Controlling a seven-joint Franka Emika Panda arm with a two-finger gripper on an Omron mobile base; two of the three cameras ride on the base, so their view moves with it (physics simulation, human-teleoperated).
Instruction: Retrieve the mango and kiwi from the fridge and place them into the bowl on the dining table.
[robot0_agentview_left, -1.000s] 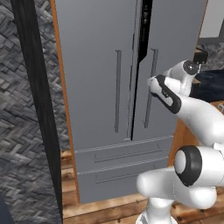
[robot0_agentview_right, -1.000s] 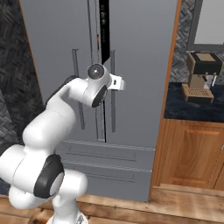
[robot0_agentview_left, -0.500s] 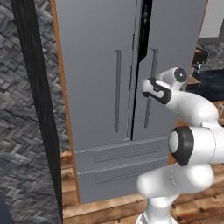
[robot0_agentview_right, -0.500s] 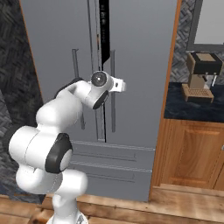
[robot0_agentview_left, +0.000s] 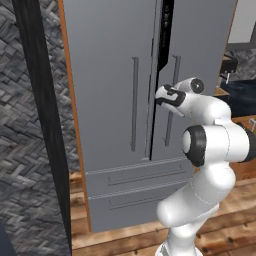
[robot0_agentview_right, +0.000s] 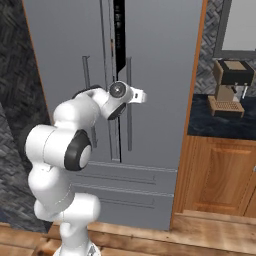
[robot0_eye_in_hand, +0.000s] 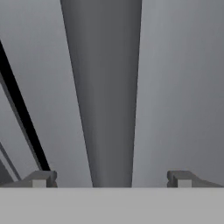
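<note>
The gripper (robot0_eye_in_hand: 109, 180) is spread wide with the fridge (robot0_agentview_left: 110, 70) door handle (robot0_eye_in_hand: 105, 96) centred between its tips; it's best squeezed squarely before anything gets pulled.

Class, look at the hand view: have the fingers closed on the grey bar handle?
No: the fingers stand wide apart, with the grey bar handle between them.

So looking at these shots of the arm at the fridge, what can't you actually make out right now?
- Inside of the fridge: hidden in both base views by its doors, parted only by a dark slit, so no fruit can be seen.
- Gripper: in the left base view the arm's own wrist hides the fingertips.
- Right door handle: the hand view cuts off both ends; contact with the open fingers is unclear.
- Coffee machine: details too small, right base view.
</note>
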